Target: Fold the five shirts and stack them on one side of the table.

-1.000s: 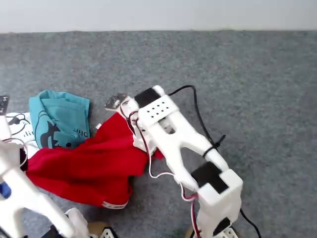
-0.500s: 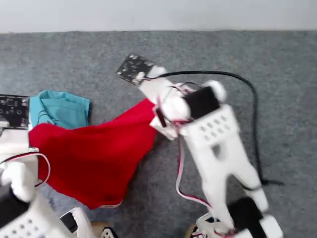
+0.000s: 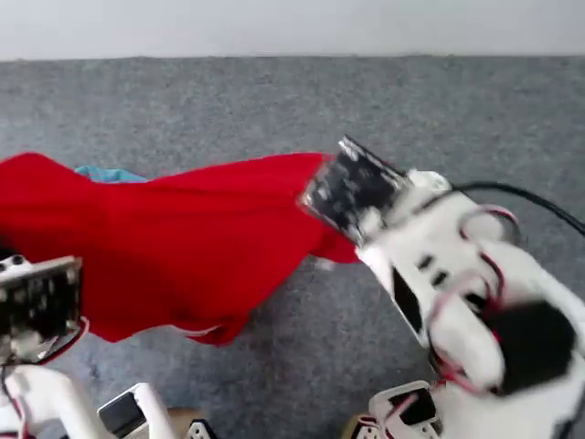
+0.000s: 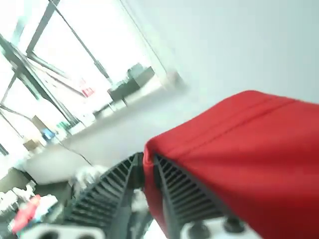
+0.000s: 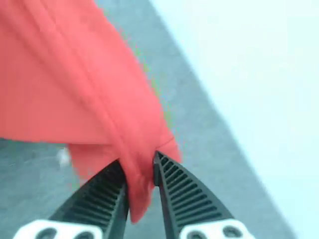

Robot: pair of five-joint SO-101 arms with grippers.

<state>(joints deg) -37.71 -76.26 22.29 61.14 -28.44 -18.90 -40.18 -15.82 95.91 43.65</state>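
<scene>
A red shirt [image 3: 174,238] hangs stretched in the air across the left and middle of the high view, held at both ends. My left gripper [image 4: 148,169] is shut on one edge of the red shirt [image 4: 239,164], at the left side of the table. My right gripper [image 5: 140,174] is shut on a bunched corner of the red shirt [image 5: 65,89], near the table's middle. A teal shirt [image 3: 108,173] peeks out behind the red one at the left.
The grey carpeted table [image 3: 439,110] stretches to the back and right. The right arm's white body [image 3: 457,293] and its black cable [image 3: 530,197] occupy the right front. The left arm's wrist board [image 3: 37,302] stands at the front left.
Both arms have risen and lifted the red shirt off the table, spreading it wide in the air. It now covers most of the teal shirt and the white one at the left.
</scene>
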